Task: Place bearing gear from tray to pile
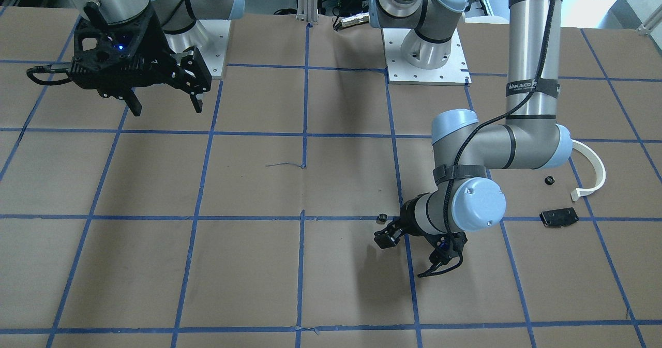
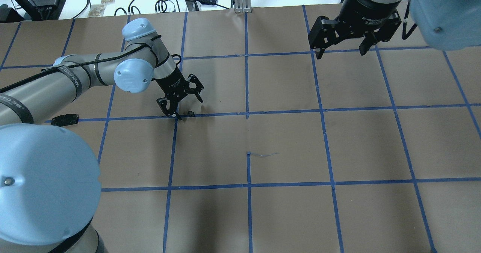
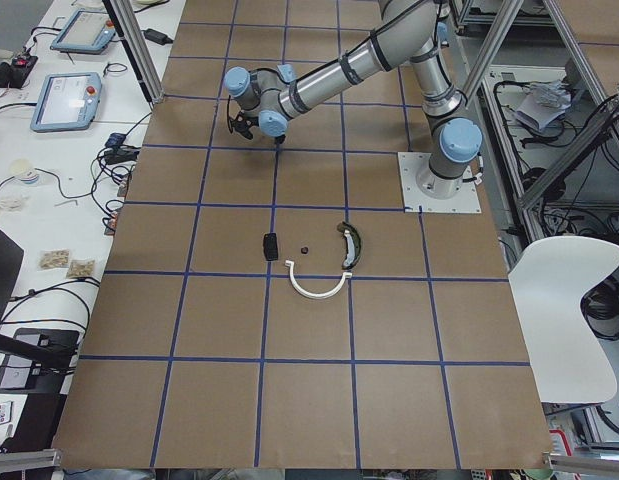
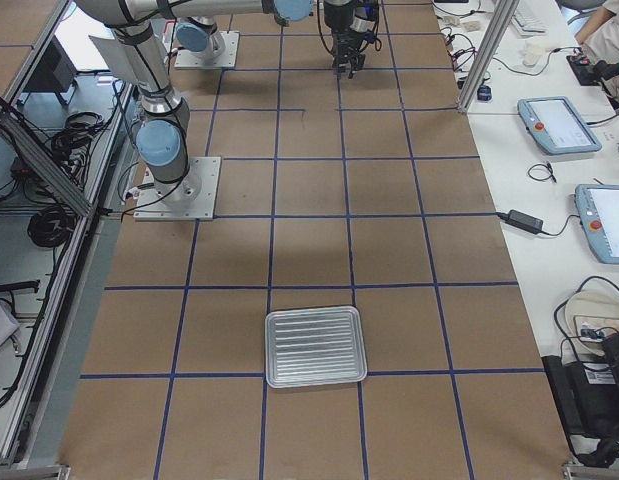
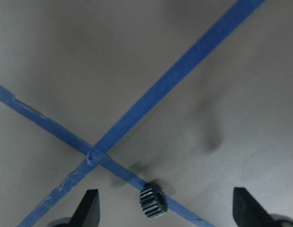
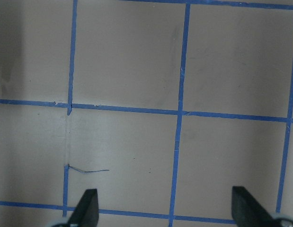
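At the upper left of the front-facing view, the right gripper (image 1: 165, 105) hangs with its jaws open and nothing between them. Right of centre, the bearing gear (image 1: 381, 217) lies on the tabletop (image 1: 258, 270), on a blue tape line (image 1: 336, 217) and just beside the left gripper (image 1: 412, 253), whose jaws are spread and hold nothing. The pile (image 1: 595, 175) sits well apart at the right edge. We judge the gear small and toothed. Jaws closing off-centre could flick it or roll it away, and a weak pinch could drop it short of the pile.
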Motion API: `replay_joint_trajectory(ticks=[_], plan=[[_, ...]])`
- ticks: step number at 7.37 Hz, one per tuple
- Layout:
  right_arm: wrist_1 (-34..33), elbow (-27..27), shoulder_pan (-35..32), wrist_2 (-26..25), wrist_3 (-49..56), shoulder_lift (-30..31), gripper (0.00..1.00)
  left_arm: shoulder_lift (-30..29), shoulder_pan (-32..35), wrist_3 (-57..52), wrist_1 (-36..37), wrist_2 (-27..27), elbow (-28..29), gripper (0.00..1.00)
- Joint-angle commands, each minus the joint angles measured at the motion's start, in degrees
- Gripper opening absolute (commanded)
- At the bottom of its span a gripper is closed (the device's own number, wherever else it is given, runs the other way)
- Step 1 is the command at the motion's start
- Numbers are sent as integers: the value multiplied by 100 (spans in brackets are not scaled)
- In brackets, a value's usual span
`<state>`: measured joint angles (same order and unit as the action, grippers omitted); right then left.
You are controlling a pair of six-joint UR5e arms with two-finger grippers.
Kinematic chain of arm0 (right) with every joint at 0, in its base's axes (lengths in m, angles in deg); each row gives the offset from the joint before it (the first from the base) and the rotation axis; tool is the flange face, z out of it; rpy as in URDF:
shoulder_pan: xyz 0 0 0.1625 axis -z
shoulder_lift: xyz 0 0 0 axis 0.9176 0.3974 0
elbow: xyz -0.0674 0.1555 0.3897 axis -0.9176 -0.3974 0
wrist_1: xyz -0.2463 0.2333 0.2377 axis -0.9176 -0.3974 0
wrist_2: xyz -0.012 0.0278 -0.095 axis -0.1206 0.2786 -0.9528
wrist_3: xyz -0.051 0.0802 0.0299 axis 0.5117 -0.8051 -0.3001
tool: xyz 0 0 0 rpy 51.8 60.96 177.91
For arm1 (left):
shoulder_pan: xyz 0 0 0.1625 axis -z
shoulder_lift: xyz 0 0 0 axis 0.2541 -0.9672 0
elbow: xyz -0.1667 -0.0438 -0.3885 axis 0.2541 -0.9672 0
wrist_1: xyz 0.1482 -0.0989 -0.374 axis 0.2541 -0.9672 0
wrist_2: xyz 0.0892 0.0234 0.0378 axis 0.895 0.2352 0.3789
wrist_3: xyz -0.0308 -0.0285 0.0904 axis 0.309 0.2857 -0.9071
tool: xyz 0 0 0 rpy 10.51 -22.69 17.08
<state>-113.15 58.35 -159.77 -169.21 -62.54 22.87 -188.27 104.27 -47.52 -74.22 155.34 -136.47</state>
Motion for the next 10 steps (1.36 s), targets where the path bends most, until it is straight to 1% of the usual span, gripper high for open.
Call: replay_joint_trajectory(ticks=[1, 2, 3, 4, 6, 10], plan=[[0, 0, -6, 9, -2, 2, 100, 12, 19, -61, 15, 7, 7, 98], [0, 18, -7, 9, -2, 2, 100, 12, -33, -79, 189, 16, 17, 98], [9, 18, -7, 1, 7, 2, 100, 12, -34, -62, 304, 16, -9, 92], [9, 18, -7, 9, 7, 11, 100, 20, -34, -79, 287, 42, -53, 79], [9, 27, 2, 1, 7, 11, 100, 142, -25, -79, 200, 59, -80, 79], [17, 44, -7, 1, 16, 20, 100, 65, -25, -62, 147, 68, -97, 79]])
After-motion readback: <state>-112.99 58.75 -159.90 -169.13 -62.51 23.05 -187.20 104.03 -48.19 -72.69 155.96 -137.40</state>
